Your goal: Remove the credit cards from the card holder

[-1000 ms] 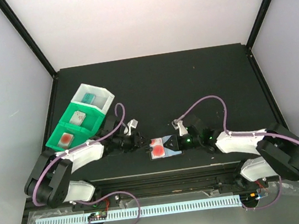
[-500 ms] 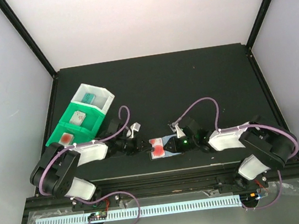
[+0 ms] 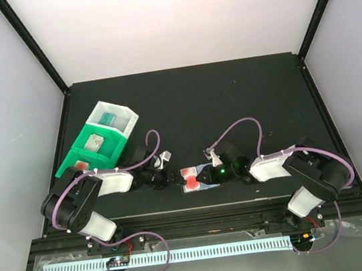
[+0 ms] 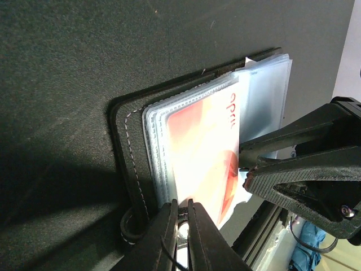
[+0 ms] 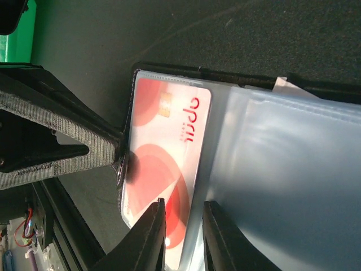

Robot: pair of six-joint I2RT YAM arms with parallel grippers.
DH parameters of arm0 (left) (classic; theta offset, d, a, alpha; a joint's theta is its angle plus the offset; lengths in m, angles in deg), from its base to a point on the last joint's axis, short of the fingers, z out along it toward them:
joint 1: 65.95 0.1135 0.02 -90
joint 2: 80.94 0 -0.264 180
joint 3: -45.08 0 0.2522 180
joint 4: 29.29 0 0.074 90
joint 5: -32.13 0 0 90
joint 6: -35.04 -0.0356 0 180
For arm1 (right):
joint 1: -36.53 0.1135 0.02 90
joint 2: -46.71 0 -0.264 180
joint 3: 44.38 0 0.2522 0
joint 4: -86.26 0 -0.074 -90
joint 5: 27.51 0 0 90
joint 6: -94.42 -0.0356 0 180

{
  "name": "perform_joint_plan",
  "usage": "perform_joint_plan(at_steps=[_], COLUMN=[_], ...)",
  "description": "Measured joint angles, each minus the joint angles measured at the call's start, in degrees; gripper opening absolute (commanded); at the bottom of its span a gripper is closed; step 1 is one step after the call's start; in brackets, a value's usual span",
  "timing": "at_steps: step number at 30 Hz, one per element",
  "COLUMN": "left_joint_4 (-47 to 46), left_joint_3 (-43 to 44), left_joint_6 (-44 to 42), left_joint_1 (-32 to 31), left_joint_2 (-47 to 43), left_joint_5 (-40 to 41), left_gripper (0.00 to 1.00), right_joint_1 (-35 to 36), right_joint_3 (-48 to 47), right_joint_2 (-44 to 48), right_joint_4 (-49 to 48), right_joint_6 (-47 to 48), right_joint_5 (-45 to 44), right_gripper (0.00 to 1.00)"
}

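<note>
The card holder is black and leather-like, with a pale stitched seam along its rounded rim. It lies open on the matte, faintly speckled black table. Fanned over it is a stack of clear, blue-grey plastic sleeves, glossy and soft-edged. In the top sleeve sits 1 red card, a thin, stiff rectangle, white with red-orange discs and red lettering.

In the overhead view the holder lies near the table's 6 o'clock edge, between the 2 arms. Its open spread runs 9 to 3 o'clock, and the card's long axis runs about 12 to 6. In the right wrist view the card likewise stands 12 to 6, with the lettering at its 1 o'clock corner.

The left gripper reaches in from 9 o'clock and is clenched on the card's long edge, its ridged black fingers nearly meeting. The right gripper, from 3 o'clock, is closing on the loose sleeves beside the card, but it does not yet grasp the holder.

At 10 o'clock a green bin and a white bin of hard moulded plastic stand touching. A teal card lies in the white one and a pale card in the green.
</note>
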Motion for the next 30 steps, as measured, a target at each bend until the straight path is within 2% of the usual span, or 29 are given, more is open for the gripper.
perform_joint_plan(at_steps=[13,23,30], left_joint_4=[-0.66,-0.61,-0.59], left_joint_3=[0.0,0.0,0.0], left_joint_6=[-0.11,-0.15,-0.13], left_joint_1=[-0.31,-0.33,-0.37], left_joint_2=[0.55,0.55,0.55], left_joint_5=[0.24,0.5,1.03], left_gripper=[0.09,0.09,0.09], right_joint_1=[0.0,0.0,0.0], right_joint_3=[0.0,-0.13,-0.17], right_joint_2=[-0.57,-0.96,1.14], right_joint_4=[-0.94,-0.61,1.77], right_joint_6=[0.0,0.74,1.36], right_joint_5=[0.13,-0.55,-2.29], right_gripper=[0.2,0.01,0.01])
